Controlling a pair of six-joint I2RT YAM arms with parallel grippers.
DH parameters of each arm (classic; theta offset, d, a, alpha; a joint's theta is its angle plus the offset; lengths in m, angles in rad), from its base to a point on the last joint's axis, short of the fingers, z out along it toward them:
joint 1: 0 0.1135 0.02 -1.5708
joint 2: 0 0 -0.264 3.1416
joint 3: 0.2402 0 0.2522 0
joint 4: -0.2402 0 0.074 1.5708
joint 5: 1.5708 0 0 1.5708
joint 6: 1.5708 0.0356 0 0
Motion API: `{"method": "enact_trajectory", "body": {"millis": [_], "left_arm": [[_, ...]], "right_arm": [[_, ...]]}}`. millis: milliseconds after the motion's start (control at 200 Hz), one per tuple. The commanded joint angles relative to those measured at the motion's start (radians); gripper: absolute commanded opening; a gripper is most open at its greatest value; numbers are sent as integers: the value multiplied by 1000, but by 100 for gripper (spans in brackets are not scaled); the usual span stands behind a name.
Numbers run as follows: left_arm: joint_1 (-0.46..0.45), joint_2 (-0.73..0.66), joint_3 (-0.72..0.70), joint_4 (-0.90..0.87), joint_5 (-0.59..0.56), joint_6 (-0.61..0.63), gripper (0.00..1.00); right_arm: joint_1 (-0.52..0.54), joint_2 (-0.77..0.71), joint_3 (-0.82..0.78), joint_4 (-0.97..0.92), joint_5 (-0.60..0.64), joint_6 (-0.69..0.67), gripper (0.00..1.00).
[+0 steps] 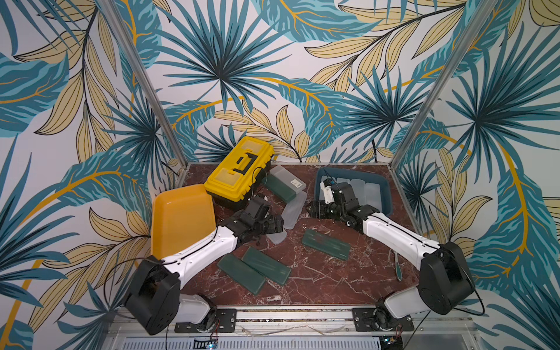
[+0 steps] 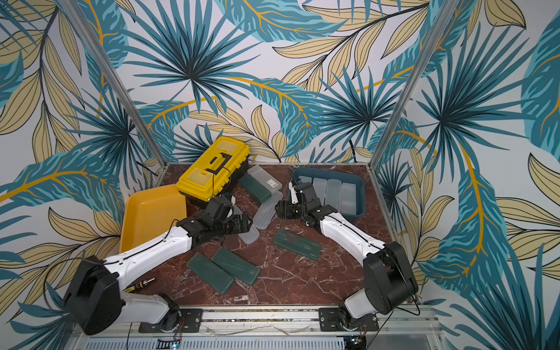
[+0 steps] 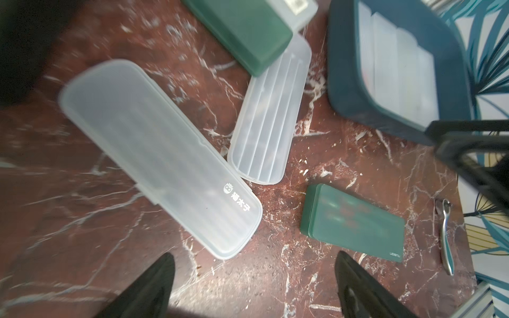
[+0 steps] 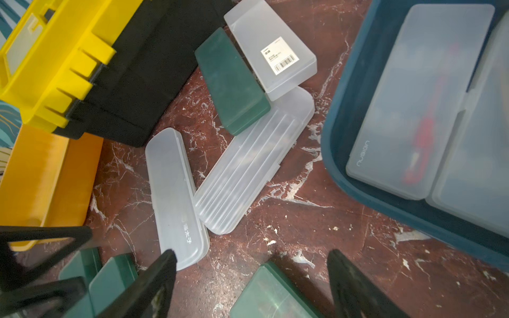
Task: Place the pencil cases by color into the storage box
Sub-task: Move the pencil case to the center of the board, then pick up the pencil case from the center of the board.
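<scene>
Pencil cases point(image 1: 357, 189), frosted, in row inside blue bin point(image 1: 388, 197); toolbox point(image 1: 239, 169) shut.

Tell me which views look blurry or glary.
Left wrist view: motion smear and soft glare on the lone dark green flat case. Right wrist view: sharp, barcode label on the frosted clear case crisp. Both top views: evenly lit.

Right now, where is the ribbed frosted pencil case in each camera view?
Top view: ribbed frosted case, mid-scene between yellow toolbox and blue bin.
Top view: same spot.
Left wrist: in view, beside the longer logo-printed frosted case.
Right wrist: in view, beside that same long case.
Shared landmark: the dark green case overlapping one end.
</scene>
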Motion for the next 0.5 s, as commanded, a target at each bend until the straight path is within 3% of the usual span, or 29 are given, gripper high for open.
{"method": "enact_trajectory", "body": {"millis": [0, 225, 496], "left_arm": [[33, -109, -49, -159, -101, 6, 92], [153, -376, -106, -256, -141, 16, 93], [287, -470, -52, -325, -100, 72, 93]], "right_arm": [[54, 35, 14, -9, 39, -55, 86], [167, 180, 83, 82, 83, -85, 87], [267, 430, 310, 62, 103, -143, 88]]}}
